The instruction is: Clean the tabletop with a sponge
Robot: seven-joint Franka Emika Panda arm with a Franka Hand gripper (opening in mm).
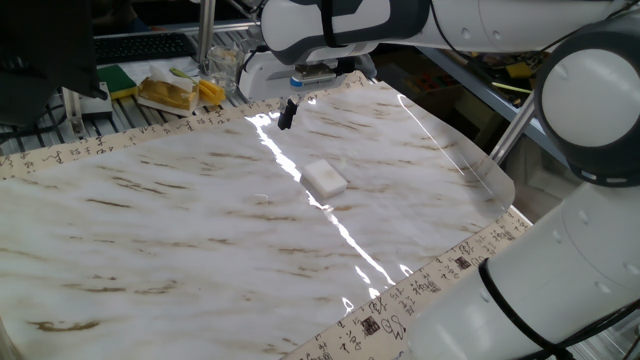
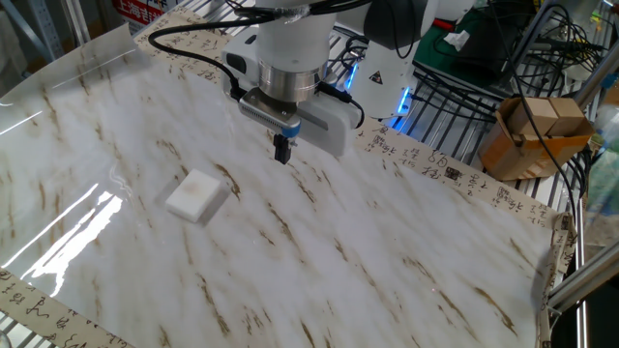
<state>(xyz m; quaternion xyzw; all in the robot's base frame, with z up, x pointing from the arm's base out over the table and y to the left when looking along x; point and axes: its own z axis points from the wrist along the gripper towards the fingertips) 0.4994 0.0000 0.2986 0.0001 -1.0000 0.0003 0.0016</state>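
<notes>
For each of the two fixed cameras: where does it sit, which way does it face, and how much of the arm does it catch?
One fixed view: sits beside the robot's base, looking across the tabletop toward the cluttered far edge; big arm links fill the right, the gripper hangs at the far side.
The other fixed view: high at the opposite side, looking down toward wire racks; shows wrist, gripper and parts of the arm's links.
Shared: the sponge lying free, apart from the gripper.

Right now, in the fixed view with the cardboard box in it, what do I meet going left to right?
Sponge → claw, fingers together, hanging above the tabletop → blue-lit device past the table's far edge → cardboard box.
</notes>
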